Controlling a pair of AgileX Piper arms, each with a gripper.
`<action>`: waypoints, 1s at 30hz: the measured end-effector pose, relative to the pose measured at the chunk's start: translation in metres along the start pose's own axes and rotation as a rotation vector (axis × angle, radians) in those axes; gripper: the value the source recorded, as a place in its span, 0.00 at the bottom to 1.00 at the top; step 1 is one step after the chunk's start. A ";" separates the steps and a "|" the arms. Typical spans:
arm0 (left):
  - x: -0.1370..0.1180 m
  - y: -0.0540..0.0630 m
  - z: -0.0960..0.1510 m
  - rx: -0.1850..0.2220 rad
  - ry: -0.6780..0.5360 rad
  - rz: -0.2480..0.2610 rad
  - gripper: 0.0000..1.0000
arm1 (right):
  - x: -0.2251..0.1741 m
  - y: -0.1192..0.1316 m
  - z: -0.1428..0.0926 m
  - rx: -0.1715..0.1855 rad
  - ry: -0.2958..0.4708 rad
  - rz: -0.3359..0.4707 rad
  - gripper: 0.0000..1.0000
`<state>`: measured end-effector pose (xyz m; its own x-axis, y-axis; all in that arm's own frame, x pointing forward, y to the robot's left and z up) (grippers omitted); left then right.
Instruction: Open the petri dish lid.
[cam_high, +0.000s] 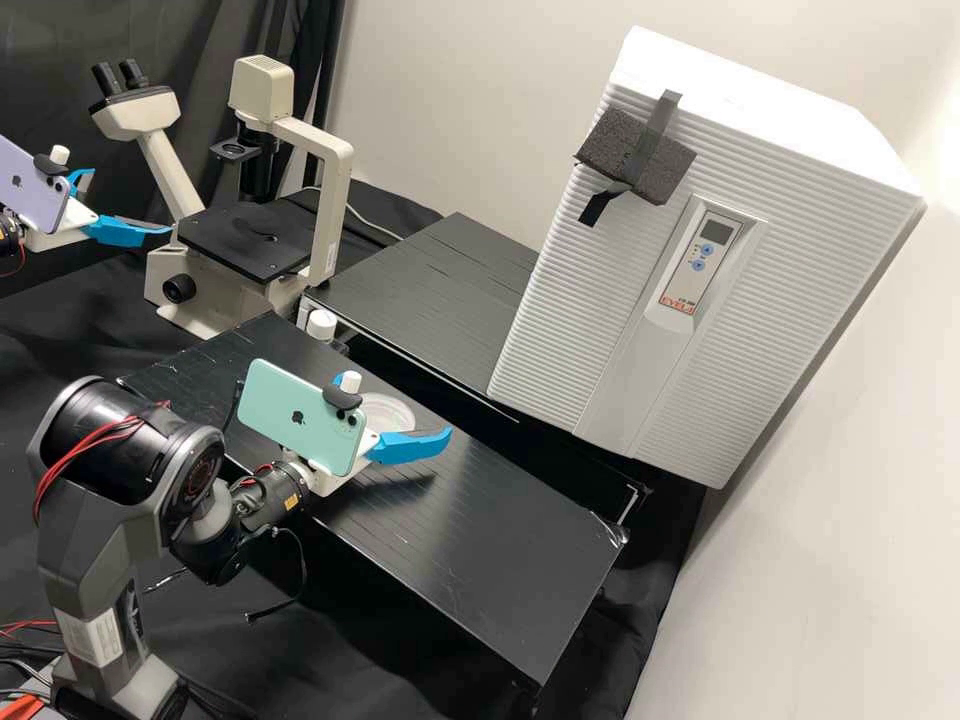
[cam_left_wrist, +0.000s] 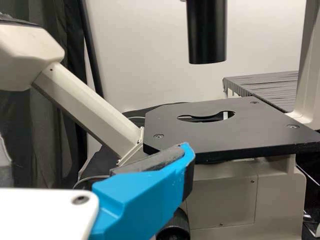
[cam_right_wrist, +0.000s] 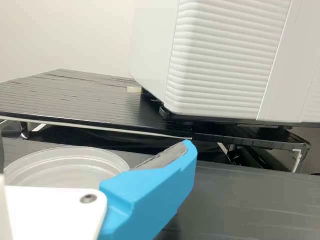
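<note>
Petri dish (cam_high: 388, 408) on the tabletop (cam_high: 480, 540), close by the right gripper (cam_high: 408, 405). Clear rim shows well; can't tell if the lid is seated on it, nor if anything touches it. Right fingers wide, nothing held. Left gripper (cam_high: 132, 200) well apart from the dish, near the microscope (cam_high: 245, 240), its fingers wide too, holding nothing.

Risks, as I judge them:
– Sideways slide. If one of the right fingers meets the wall before the other, the dish may skate over the smooth top, since nothing braces it.
– Both parts lifted. Lid and base probably sit snug; a grip set too low would take the pair.
– Slip. Too high a grip catches only the lid's edge, which could tilt and drop back.
– Over-squeeze. Thin clear plastic may flex or pop out.
– Poor sight. Clear on dark, the seam is easily misjudged.
</note>
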<state>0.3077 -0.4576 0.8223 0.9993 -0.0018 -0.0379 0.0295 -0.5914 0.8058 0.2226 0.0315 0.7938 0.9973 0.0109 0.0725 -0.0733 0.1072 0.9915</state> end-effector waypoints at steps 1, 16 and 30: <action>0.000 0.000 0.000 0.000 0.000 0.000 1.00 | 0.000 0.000 0.000 -0.002 0.002 -0.001 1.00; 0.000 0.000 0.000 0.000 0.000 0.000 1.00 | -0.002 0.001 0.001 -0.003 0.002 -0.001 1.00; 0.000 0.000 0.000 0.000 0.000 0.000 1.00 | -0.002 0.000 0.001 -0.003 0.002 -0.001 1.00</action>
<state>0.3077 -0.4576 0.8223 0.9993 -0.0018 -0.0379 0.0295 -0.5914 0.8058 0.2207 0.0309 0.7934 0.9974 0.0127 0.0712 -0.0721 0.1099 0.9913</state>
